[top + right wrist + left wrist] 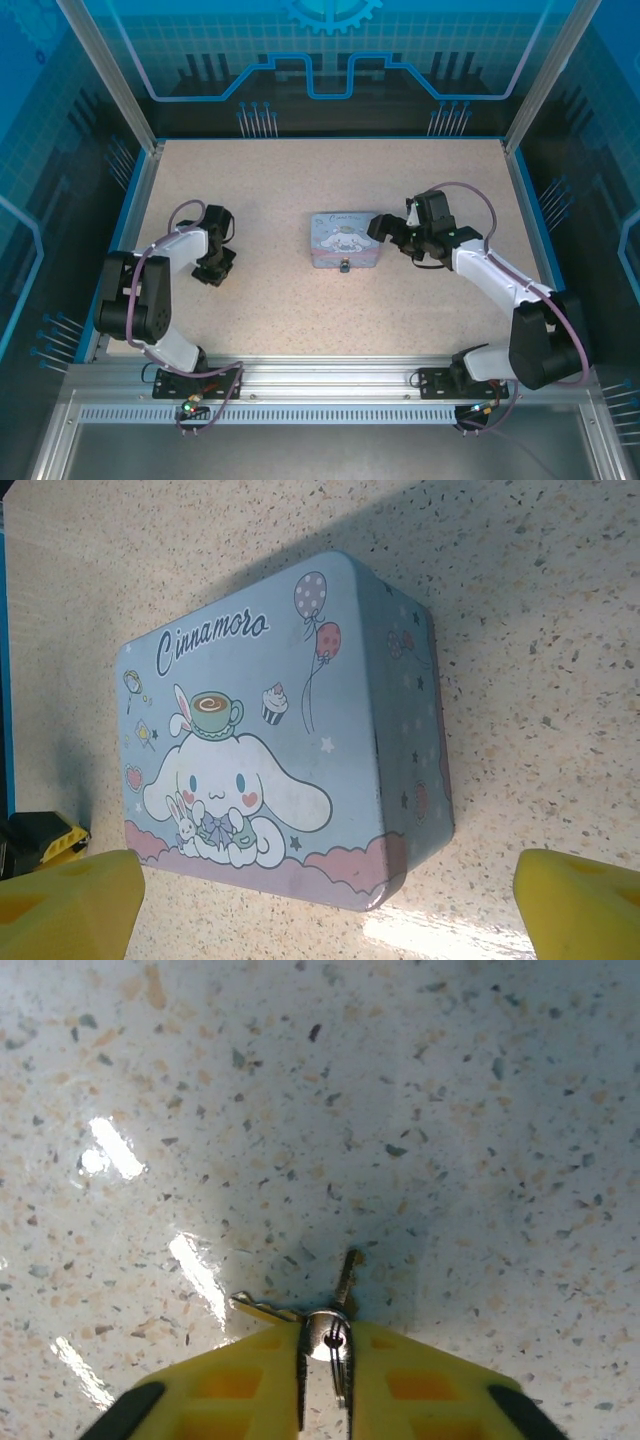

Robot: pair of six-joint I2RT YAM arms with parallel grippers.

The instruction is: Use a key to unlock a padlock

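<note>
1. Left gripper was still closing on a key bunch, low over the table. One key poked forward and a second key splayed left.
2. Padlock sat mid-table against the near wall of the cartoon tin, well apart from the keys.
3. Right gripper was spread wide and held nothing, just beside the tin's right end.
4. Step, as I read it, was grasping the keys from the table. Couldn't tell if the pinch was on the key's head or the ring. If on the ring, the key would likely swivel, so regrip first.
5. Right arm should probably pin the tin so the lock can't skate.
6. Tabletop was speckled beige and glossy with glare patches, so a dropped key would be hard to pick up.
7. Enclosure had blue panels and an aluminium frame.
</note>
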